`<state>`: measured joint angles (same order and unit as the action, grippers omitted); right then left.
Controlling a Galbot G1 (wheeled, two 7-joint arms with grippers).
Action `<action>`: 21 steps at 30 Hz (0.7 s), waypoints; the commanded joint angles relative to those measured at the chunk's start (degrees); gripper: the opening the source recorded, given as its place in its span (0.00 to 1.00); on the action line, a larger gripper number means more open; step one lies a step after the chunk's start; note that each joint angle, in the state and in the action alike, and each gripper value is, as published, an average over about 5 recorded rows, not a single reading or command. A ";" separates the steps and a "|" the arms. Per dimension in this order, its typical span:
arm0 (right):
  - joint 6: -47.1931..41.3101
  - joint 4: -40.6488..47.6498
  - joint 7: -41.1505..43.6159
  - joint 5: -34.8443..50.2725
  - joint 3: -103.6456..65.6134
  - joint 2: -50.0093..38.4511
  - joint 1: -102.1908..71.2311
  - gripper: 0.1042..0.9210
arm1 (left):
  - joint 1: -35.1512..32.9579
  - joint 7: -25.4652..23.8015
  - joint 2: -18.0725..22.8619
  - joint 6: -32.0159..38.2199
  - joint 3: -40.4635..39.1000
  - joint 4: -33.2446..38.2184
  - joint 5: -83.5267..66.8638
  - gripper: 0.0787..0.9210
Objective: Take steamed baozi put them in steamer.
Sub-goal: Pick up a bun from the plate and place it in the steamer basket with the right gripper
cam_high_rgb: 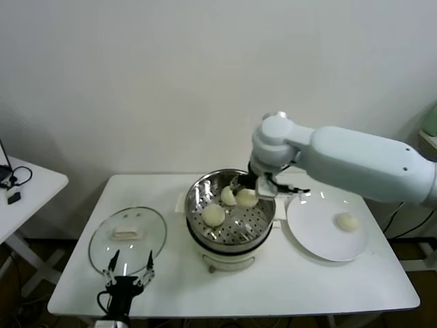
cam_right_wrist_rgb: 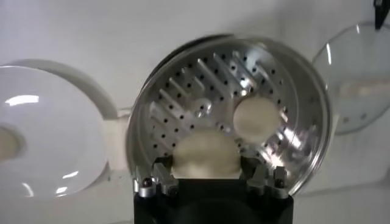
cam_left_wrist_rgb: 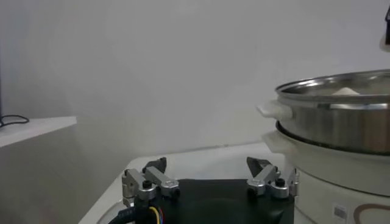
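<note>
The steamer stands mid-table on its cream pot; it also shows in the left wrist view and the right wrist view. Three baozi lie on its perforated floor. My right gripper is over the basket's far right side, open over one of these baozi, which sits between the fingers in the right wrist view. Another baozi shows beyond it. A fourth baozi lies on the white plate. My left gripper is open and empty at the front left.
The glass lid lies flat on the table left of the steamer, just beyond the left gripper. The plate is right of the steamer, close to it. A small side table stands at far left. A wall is behind.
</note>
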<state>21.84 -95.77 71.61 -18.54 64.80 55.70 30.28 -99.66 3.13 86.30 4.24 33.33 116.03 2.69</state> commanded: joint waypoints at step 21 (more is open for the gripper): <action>8.01 -1.01 -1.04 -5.54 3.66 4.58 -6.98 0.78 | -0.36 0.14 0.19 -0.22 -0.43 -0.73 0.47 0.88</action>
<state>28.13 -96.60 70.90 -22.97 67.90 59.76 24.44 -100.14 3.25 86.49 4.11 32.95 115.41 3.09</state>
